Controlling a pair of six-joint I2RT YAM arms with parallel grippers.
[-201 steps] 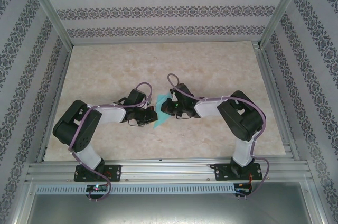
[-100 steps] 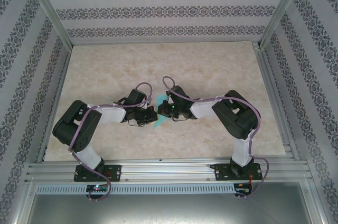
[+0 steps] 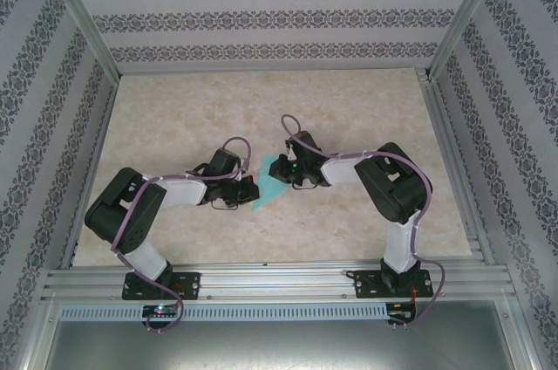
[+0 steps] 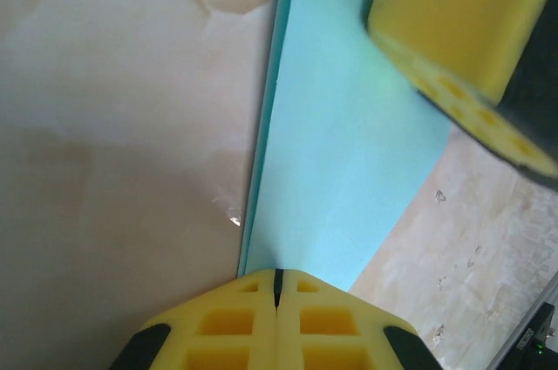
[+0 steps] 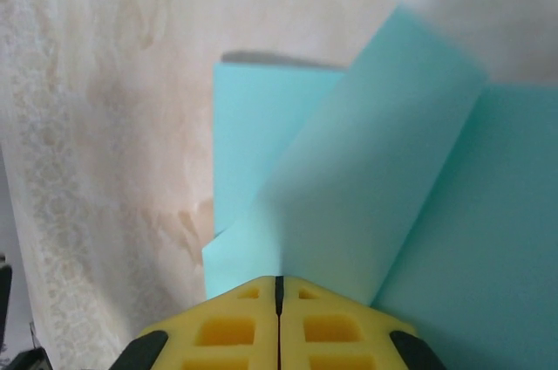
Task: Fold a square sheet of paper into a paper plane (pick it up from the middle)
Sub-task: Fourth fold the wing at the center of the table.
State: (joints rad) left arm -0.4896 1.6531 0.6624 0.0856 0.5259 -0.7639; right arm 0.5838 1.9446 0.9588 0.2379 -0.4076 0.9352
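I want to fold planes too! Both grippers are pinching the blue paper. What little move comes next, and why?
Probably the right gripper slides on toward the back right along the folded flap to crease it, since the left gripper holds the paper's edge.

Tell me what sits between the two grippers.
The partly folded turquoise paper, seen in the top view, reaching from the left gripper to the right gripper.
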